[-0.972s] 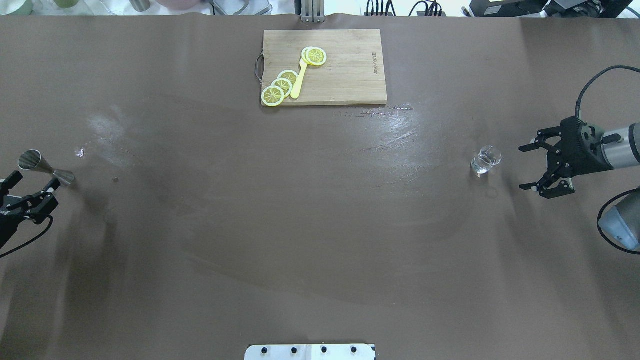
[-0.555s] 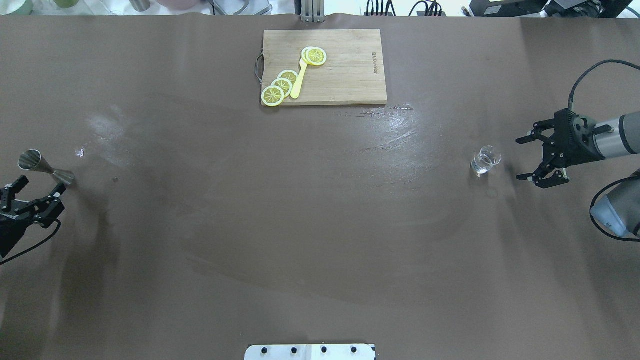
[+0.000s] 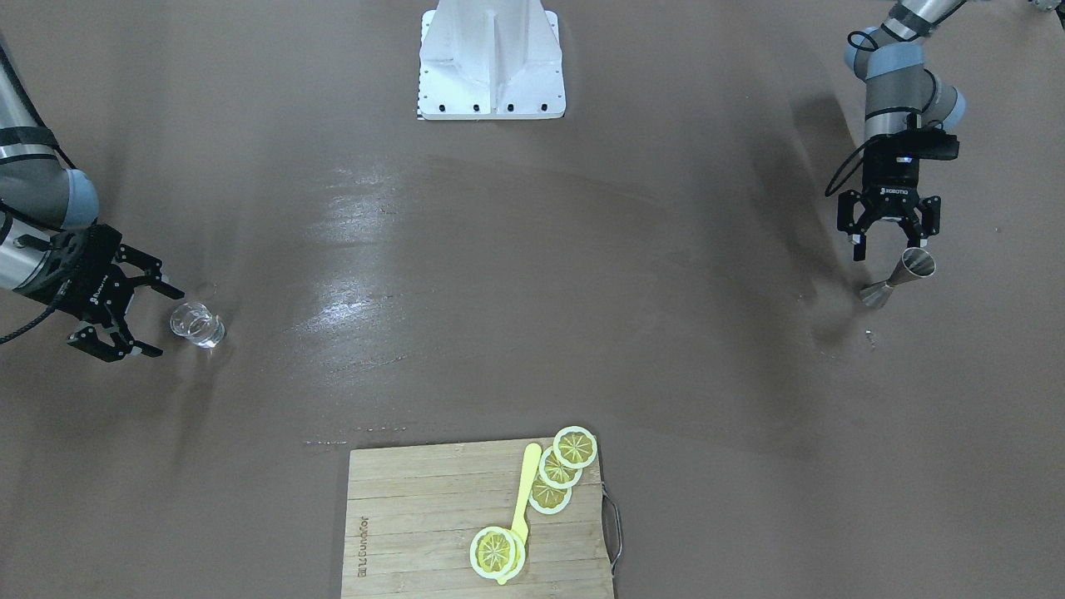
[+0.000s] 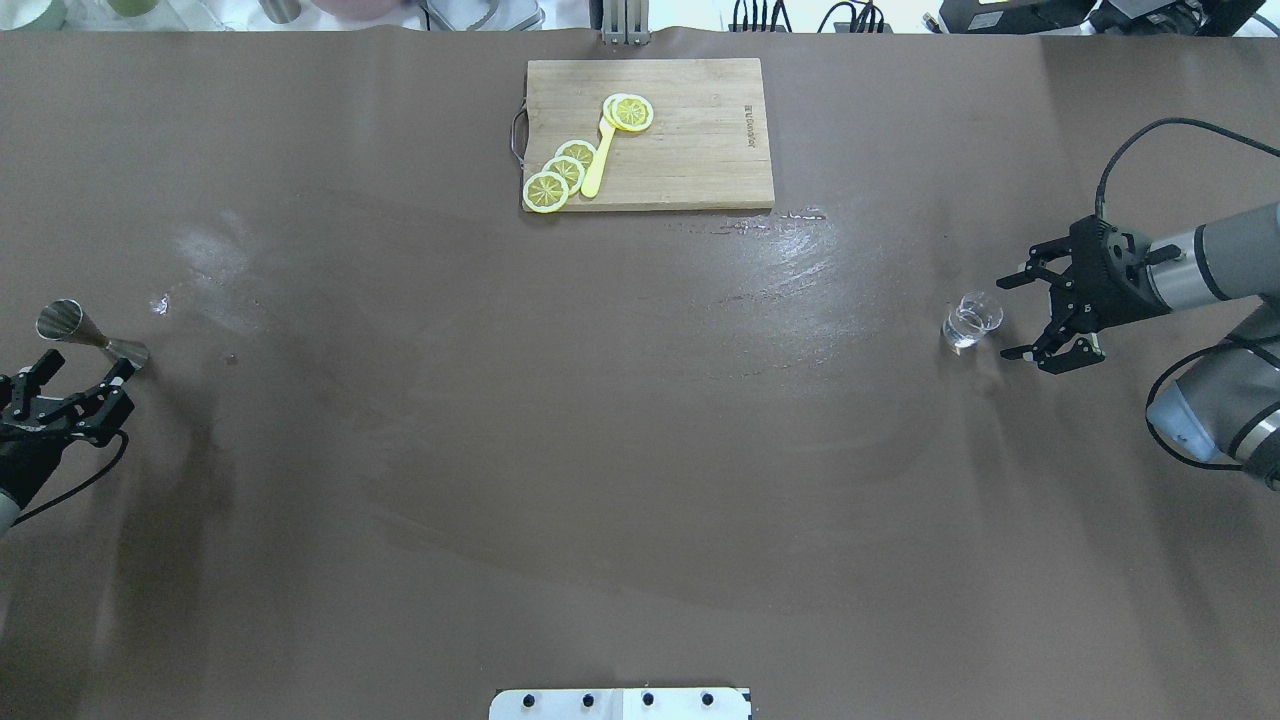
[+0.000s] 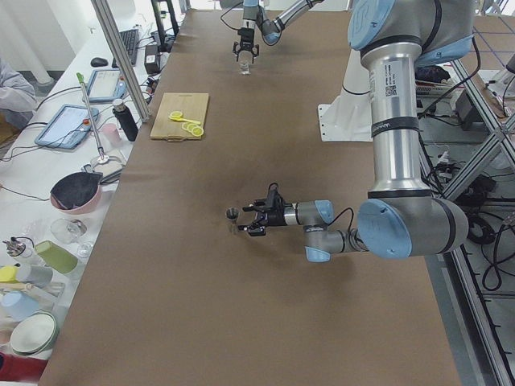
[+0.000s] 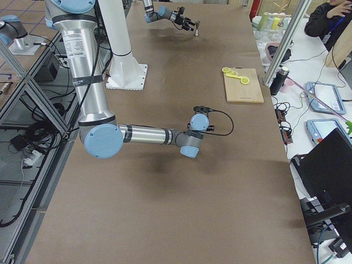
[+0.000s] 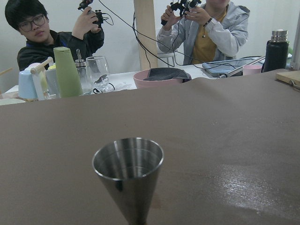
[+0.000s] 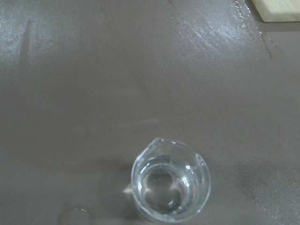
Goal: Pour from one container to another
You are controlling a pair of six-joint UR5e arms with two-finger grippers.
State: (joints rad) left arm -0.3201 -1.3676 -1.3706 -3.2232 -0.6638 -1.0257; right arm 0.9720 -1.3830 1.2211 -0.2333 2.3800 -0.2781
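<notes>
The clear glass (image 4: 970, 322) stands upright at the table's right, with a little clear liquid in it (image 8: 170, 185). My right gripper (image 4: 1003, 318) is open just to its right, level with it, its jaws spread wider than the glass and not touching it (image 3: 166, 323). The metal jigger (image 4: 90, 338) stands upright at the far left, also visible as the jigger (image 3: 900, 277). My left gripper (image 4: 90, 362) is open just on the near side of it, nothing between its fingers. The left wrist view shows the jigger (image 7: 129, 173) close in front, centred.
A wooden cutting board (image 4: 700, 150) with lemon slices (image 4: 560, 175) and a yellow utensil lies at the far middle. Wet shiny streaks (image 4: 790, 250) mark the cloth. The robot base (image 3: 491, 58) is near the middle. Cups and operators (image 7: 70, 70) sit beyond the far table edge.
My right gripper has moved left and slightly farther, closing on the glass while staying open. The left gripper shifted a little on the near side of the jigger. Glass and jigger have not moved.
</notes>
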